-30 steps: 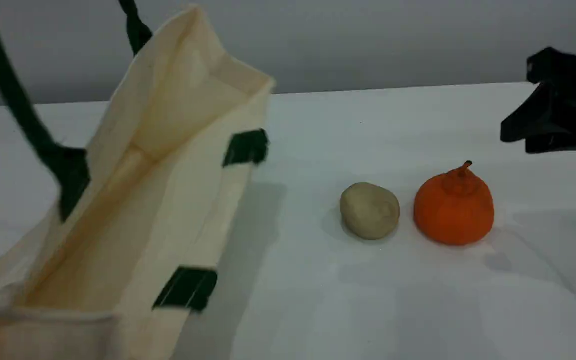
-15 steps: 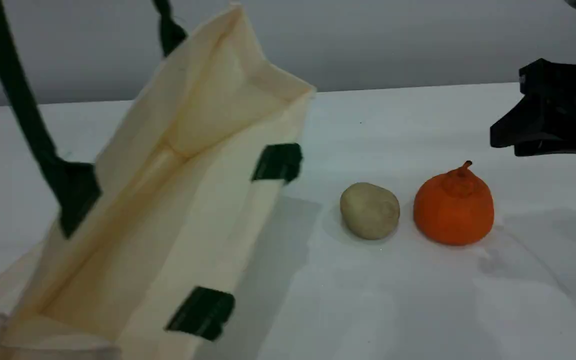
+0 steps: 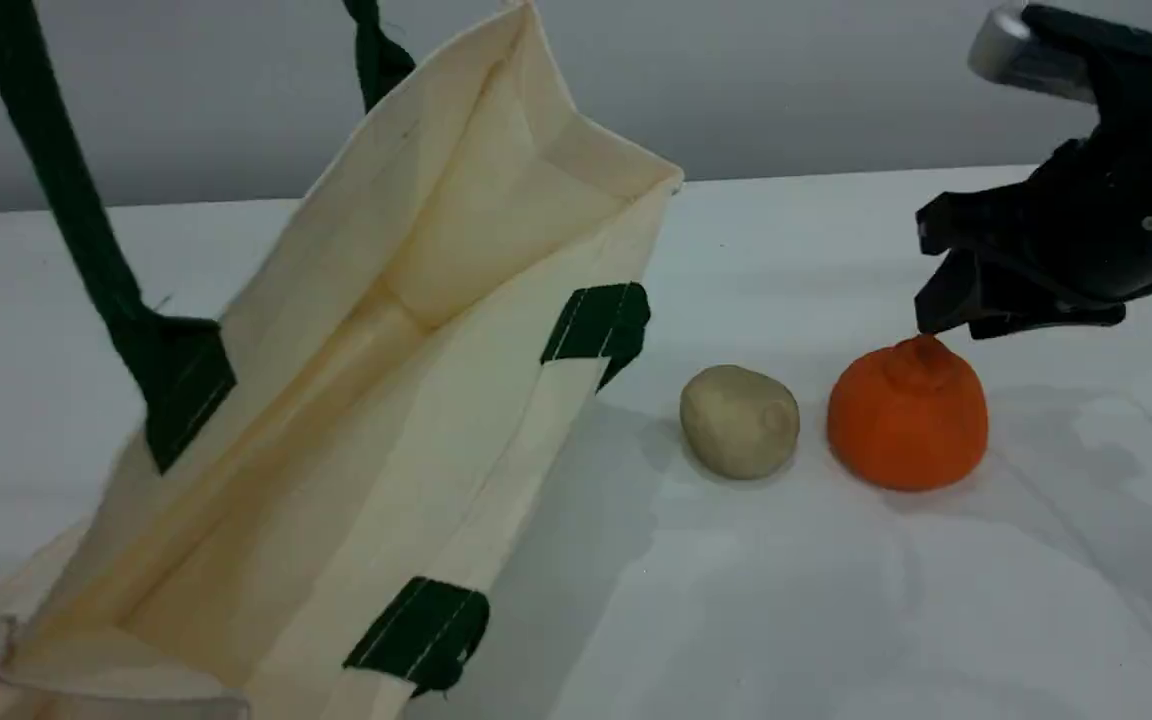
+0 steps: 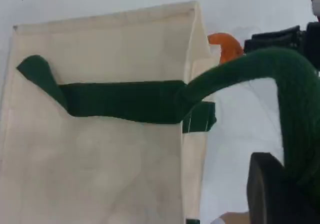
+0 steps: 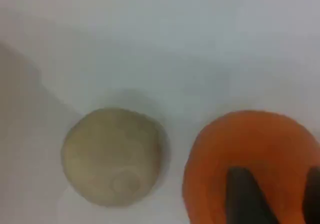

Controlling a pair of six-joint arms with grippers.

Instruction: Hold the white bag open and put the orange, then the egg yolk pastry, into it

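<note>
White bag (image 3: 416, 400) leans open at left, my left gripper (image 4: 272, 194) clenched on its green handle (image 4: 280, 68). Pastry (image 3: 739, 420) and orange (image 3: 906, 420) sit on the table (image 3: 836, 600) beside it, just apart. My right gripper (image 3: 941, 318) hangs spread over the orange, maybe touching its top.

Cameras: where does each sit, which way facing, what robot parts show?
Scene view: fixed, slanting down across table; white bag, egg yolk pastry, orange; right fingers upper right.
Left wrist view: above bag, facing down; left fingers pinch green handle.
Right wrist view: straight down on pastry and orange; right fingers over orange.
Shared: all three show the orange.
</note>
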